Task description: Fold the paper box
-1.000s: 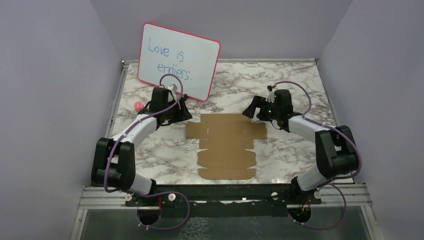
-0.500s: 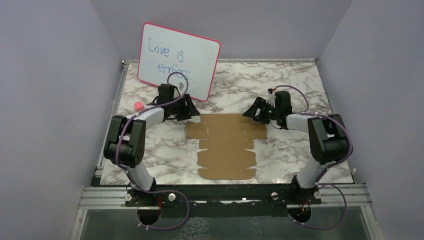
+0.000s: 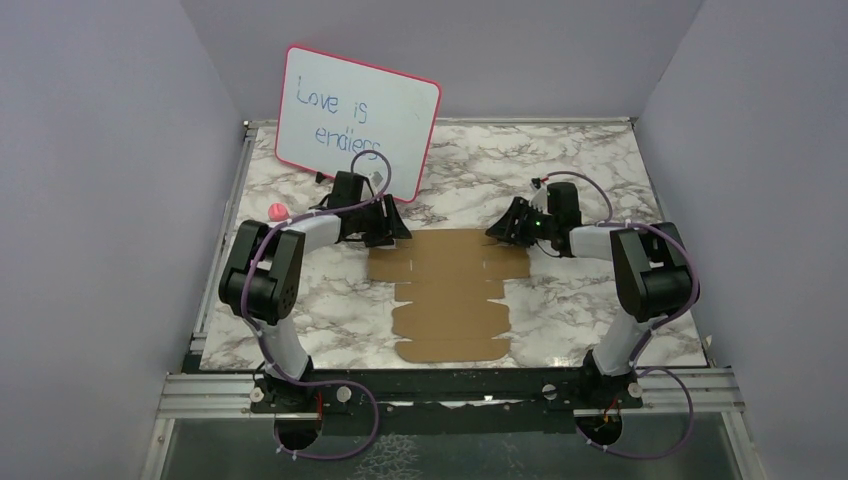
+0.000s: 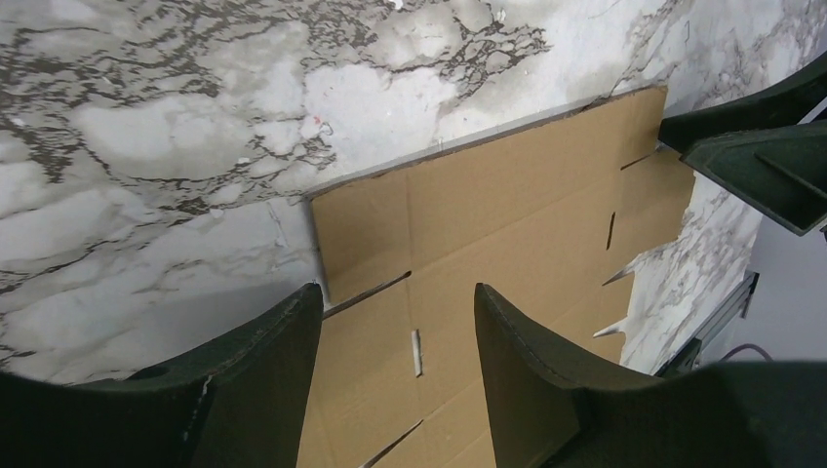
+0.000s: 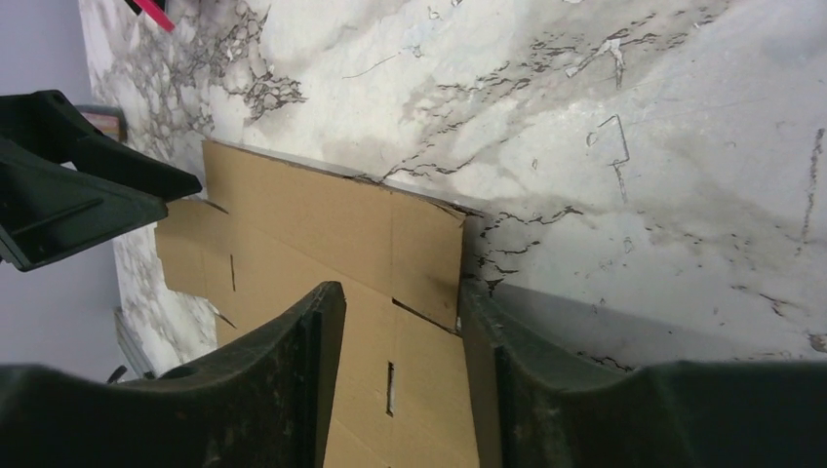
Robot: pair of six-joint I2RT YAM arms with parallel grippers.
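Observation:
The paper box [image 3: 450,290] is a flat brown die-cut sheet lying on the marble table. My left gripper [image 3: 392,232] is low over its far left corner. In the left wrist view the left gripper [image 4: 395,302] is open: one finger [image 4: 283,351] sits at the outer edge of the side flap, the other [image 4: 517,341] over the sheet [image 4: 507,214]. My right gripper [image 3: 505,228] is at the far right corner. In the right wrist view it [image 5: 400,292] is open and astride the right flap of the sheet [image 5: 312,224], nothing pinched.
A pink-framed whiteboard [image 3: 357,120] leans at the back left, just behind the left arm. A small pink object [image 3: 276,211] lies near the table's left edge. Purple walls close in both sides. Each wrist view shows the opposite gripper [image 4: 761,156] [image 5: 68,195] across the sheet.
The left gripper has moved right onto the sheet's far left corner. The right gripper has settled at the far right corner and its jaws have narrowed.

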